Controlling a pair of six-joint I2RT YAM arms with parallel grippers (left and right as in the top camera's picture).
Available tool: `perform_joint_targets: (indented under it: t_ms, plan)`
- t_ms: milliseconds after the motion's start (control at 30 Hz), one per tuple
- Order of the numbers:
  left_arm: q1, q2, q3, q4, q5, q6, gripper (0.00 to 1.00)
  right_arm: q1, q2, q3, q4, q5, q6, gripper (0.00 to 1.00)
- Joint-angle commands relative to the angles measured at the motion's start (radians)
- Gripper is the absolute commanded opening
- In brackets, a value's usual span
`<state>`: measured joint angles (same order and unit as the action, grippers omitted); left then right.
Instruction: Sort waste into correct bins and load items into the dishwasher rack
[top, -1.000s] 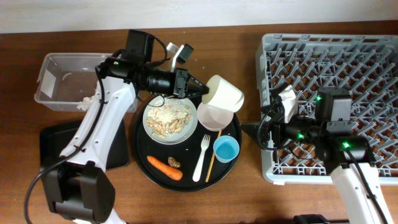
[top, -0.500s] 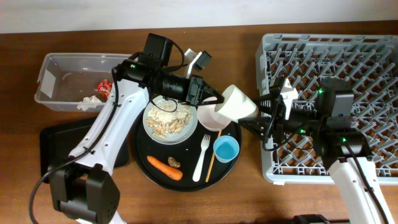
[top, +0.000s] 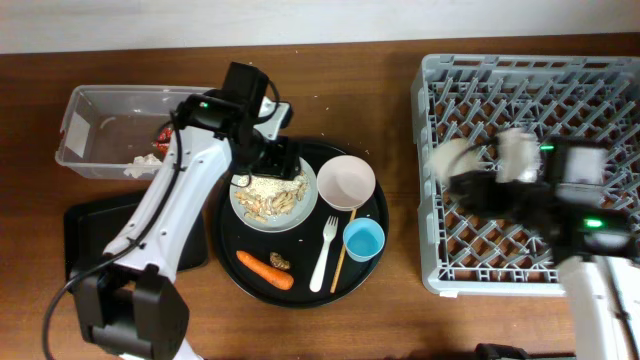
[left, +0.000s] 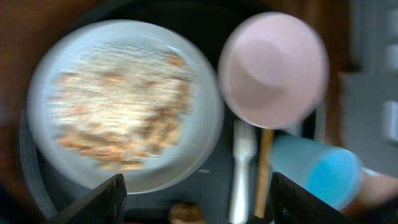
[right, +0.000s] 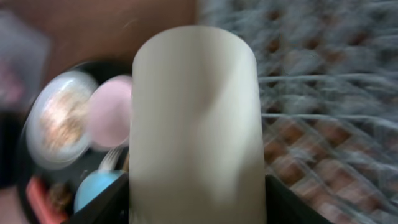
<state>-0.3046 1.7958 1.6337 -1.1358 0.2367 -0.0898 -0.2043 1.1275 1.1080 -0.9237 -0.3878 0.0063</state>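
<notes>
My right gripper is shut on the small white cup, which fills the right wrist view. Overhead, that gripper and the cup are a blur over the left part of the grey dishwasher rack. My left gripper is open and empty above the white plate of rice-like scraps; overhead it hangs over the plate's top edge. The pink bowl, blue cup, fork, chopstick, carrot and brown lump lie on the round black tray.
The clear tub at the back left holds a red wrapper and white tissue. A shallow black tray lies in front of it, partly under my left arm. Bare wood separates the round tray from the rack.
My left gripper passed the white cup to the right one, opened and drew back over the plate. My right gripper closed on the cup and carried it right, over the rack.
</notes>
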Motion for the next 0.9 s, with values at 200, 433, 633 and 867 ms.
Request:
perform_joint_targets:
  t_ms: [200, 433, 633, 867]
  plan:
    - [0.006, -0.111, 0.003, -0.009, -0.137, 0.016, 0.73, -0.581, 0.209, 0.154, -0.204, 0.180, 0.089, 0.45]
    - [0.006, -0.111, 0.003, -0.010, -0.137, 0.016, 0.73, -0.608, 0.428, 0.154, -0.195, 0.129, 0.089, 0.99]
    - [0.005, -0.111, 0.003, -0.033, -0.025, 0.016, 0.79, -0.571, 0.318, 0.262, -0.299, -0.090, 0.050, 0.99]
    - [-0.119, -0.110, -0.153, -0.004, 0.094, 0.015, 0.78, -0.143, 0.194, 0.265, -0.409, -0.037, -0.081, 0.99]
